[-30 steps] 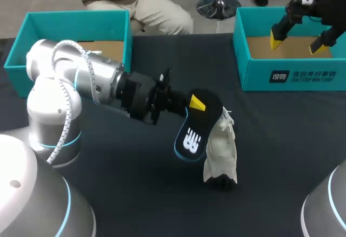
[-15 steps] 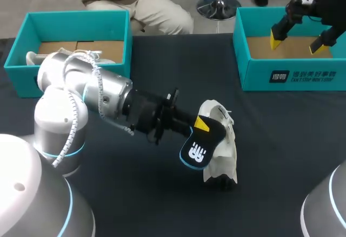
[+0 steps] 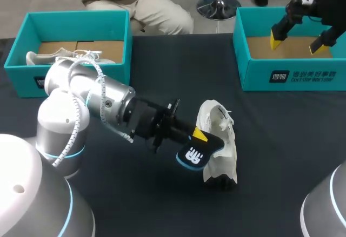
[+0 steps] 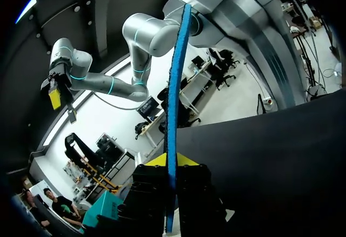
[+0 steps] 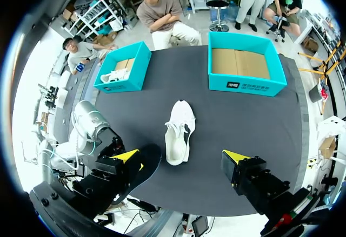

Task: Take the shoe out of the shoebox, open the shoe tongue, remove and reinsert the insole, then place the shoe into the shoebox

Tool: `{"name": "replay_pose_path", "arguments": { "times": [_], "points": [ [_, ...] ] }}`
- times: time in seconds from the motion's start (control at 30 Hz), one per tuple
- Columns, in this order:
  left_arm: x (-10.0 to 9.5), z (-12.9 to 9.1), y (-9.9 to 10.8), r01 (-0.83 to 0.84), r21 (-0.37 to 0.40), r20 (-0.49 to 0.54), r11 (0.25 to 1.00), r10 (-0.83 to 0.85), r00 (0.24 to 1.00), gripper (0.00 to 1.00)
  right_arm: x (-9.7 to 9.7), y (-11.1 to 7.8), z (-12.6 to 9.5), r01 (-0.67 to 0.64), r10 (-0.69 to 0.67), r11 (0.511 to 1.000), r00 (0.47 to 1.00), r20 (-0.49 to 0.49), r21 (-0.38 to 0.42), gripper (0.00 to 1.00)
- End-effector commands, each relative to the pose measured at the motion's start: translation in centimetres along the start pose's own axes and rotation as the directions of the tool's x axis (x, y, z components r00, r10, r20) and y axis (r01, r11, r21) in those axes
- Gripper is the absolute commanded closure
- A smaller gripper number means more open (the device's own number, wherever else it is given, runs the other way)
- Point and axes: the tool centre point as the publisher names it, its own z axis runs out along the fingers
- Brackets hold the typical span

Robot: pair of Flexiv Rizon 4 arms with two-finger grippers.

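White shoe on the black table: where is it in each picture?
Head view: the white mesh shoe lies mid-table, beside the black blue-edged insole held in the left claw.
Left wrist view: not clearly in it; the insole, edge-on, fills the claw.
Right wrist view: mid-table, ahead of the right claw.
Shared landmark: the empty teal cardboard shoebox, beyond the shoe.

White shoe [image 3: 220, 142], black insole [image 3: 195, 155] with blue rim and white mark, teal shoebox [image 3: 254, 78] at two o'clock, black worktop [image 3: 281, 140].
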Motion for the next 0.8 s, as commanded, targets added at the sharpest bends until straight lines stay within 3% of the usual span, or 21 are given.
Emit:
{"name": "replay_pose_path", "arguments": {
  "times": [0.03,0.8],
  "points": [
    [0.5,0.9,1.0,0.005,0.008,-0.005,1.0,-0.005,1.0,1.0,0.1,0.2,0.0,-0.001,0.001,1.0,1.0,0.002,0.005,0.0],
    [2.2,0.8,4.9,0.027,-0.034,-0.002,0.999,-0.027,1.0,1.0,0.1,0.2,0.0,-0.001,0.001,1.0,1.0,0.002,0.005,0.0]
  ]
}}
